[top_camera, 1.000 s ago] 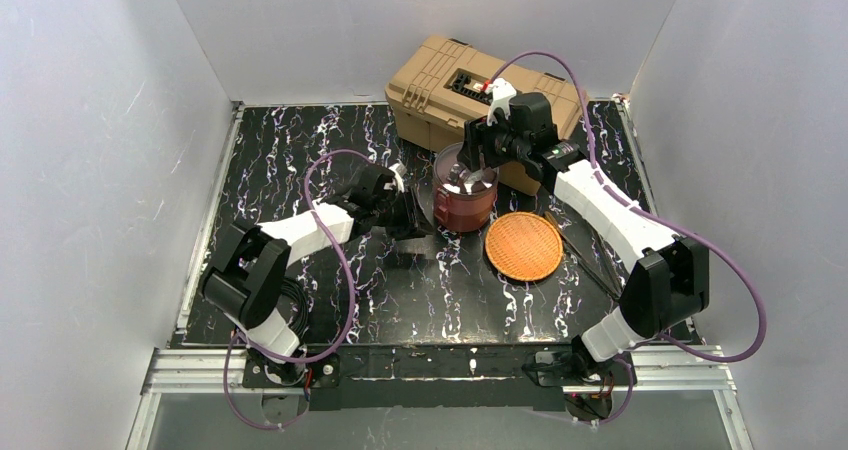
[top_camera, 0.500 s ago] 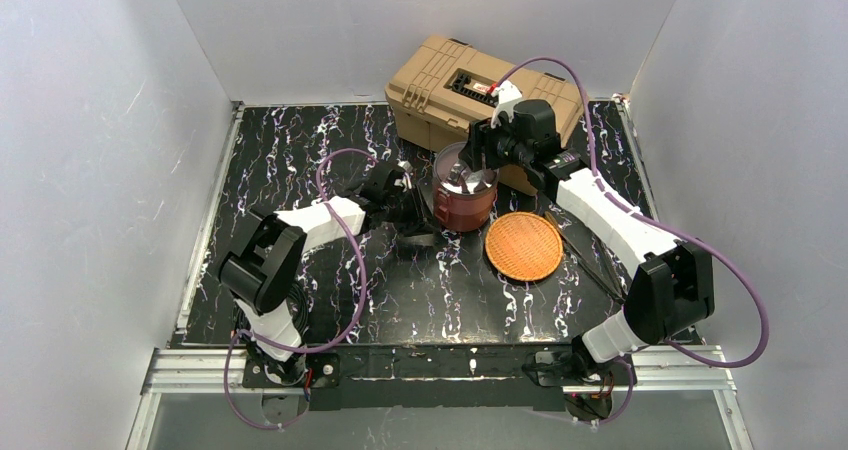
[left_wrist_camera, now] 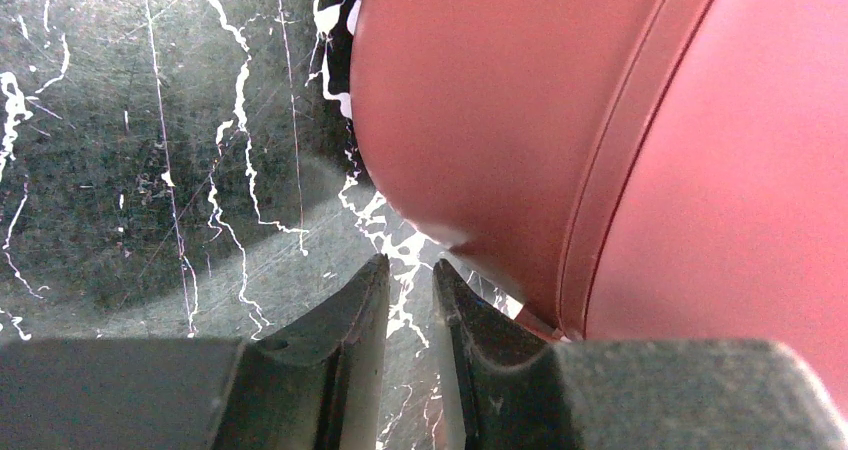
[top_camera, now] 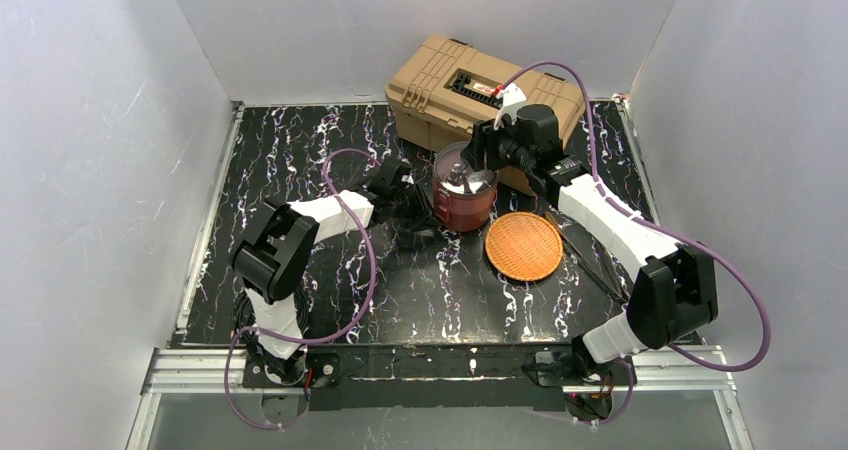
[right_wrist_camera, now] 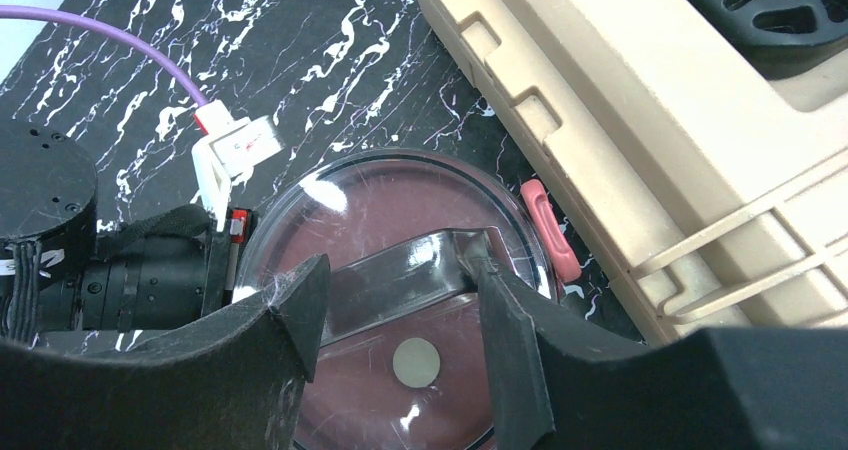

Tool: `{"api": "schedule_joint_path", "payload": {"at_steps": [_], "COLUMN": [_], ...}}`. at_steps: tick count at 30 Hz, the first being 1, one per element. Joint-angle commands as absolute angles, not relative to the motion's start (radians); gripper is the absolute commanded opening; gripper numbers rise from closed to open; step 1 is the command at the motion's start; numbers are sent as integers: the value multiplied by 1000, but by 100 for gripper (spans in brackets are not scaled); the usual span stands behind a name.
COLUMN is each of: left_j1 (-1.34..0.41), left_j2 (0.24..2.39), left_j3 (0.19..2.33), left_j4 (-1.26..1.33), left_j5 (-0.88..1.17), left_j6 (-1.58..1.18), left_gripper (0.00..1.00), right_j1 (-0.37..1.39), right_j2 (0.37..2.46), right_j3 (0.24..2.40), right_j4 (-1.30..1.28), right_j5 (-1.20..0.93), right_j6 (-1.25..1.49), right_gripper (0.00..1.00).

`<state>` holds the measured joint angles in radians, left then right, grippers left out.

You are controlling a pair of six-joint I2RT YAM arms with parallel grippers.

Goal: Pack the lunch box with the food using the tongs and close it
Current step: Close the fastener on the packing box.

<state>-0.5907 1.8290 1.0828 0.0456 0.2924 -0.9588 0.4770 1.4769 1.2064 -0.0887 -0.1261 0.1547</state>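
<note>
L gripper (left_wrist_camera: 408, 295) is seen low on the desk (left_wrist_camera: 150, 170) w/ its fingers drawn to a narrow slit, nothing between them. Its right fingertip lies just beside the lunch box (left_wrist_camera: 520, 100) at the foot of the wall.

R gripper (right_wrist_camera: 400, 257) is held over the box top, fingers well apart, one at each end of the metal clasp handle (right_wrist_camera: 390, 288). Whether they are pressed onto it cannot be told.

Around it – the tan toolbox (right_wrist_camera: 640, 110) is set close behind the box, w/ only a thin strip of desk between, so the far side is hemmed in. The L arm's wrist (right_wrist_camera: 60, 240) w/ its purple cable (right_wrist_camera: 100, 40) is crowded against the box's left side. An orange woven plate (top_camera: 524, 246) lies just beside the box on the near right. Thin dark tongs (top_camera: 590, 265) are made out past the plate, under the R arm; too small for detail.

The lunch box is a round maroon stack, approx. mid-desk, w/ a seam line running round its smooth wall. The flat glossy lid (right_wrist_camera: 370, 200) is on – a pale dot (right_wrist_camera: 417, 362) at its centre, a pink tab (right_wrist_camera: 547, 232) at the rim on the toolbox side.
</note>
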Motion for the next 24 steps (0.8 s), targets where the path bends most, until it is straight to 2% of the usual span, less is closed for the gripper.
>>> {"api": "schedule_joint_path", "payload": {"at_steps": [1, 24], "left_j1": [-597, -604], "left_j2": [1838, 1901], "left_j3": [1140, 1188], "left_j4": [82, 189], "left_j5": [310, 249], "left_j6": [-1009, -1276], "left_gripper": [21, 8], "right_j1": [492, 492], "right_j2": [1513, 1505], "right_j3": [1125, 1030], "right_j4": [-303, -279], "right_j5": [-146, -155], "right_j6": [131, 158], "right_gripper": [62, 58]}}
